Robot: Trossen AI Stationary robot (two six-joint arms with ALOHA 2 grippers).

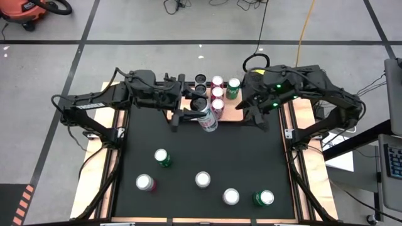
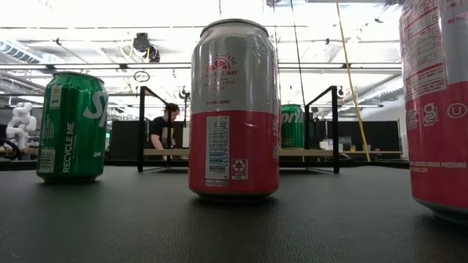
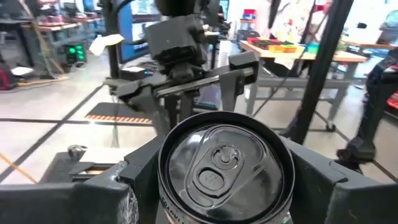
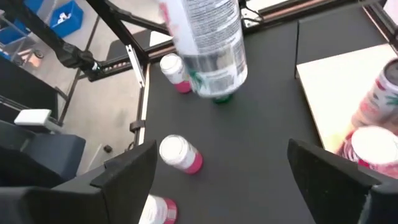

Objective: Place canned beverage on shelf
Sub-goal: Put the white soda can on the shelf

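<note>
My left gripper (image 1: 200, 115) is shut on a silver and pink can (image 1: 208, 119) just in front of the shelf. The can's black top fills the left wrist view (image 3: 227, 165), and the right wrist view (image 4: 205, 43) shows it in the air above the black mat. The shelf is a light wooden board (image 4: 339, 81) at the mat's far edge, with black brackets (image 2: 322, 152). Several cans (image 1: 218, 93) stand on it on their bases, one of them green (image 1: 233, 88). My right gripper (image 1: 252, 114) is open and empty to the right of the held can. My left gripper pinches the can's two opposite sides just below its rim (image 3: 163, 186) between its two fingers (image 3: 127, 186). The fingers come level from the table's left. The can is about upright with its top up, lifted clear of the mat.
Several more cans stand on the black mat toward the near edge: a green one (image 1: 162, 157), pink ones (image 1: 146, 183) (image 1: 202, 180) (image 1: 230, 197) and a green one (image 1: 264, 198). Wooden strips edge the mat. A person (image 2: 164, 126) shows in the room behind.
</note>
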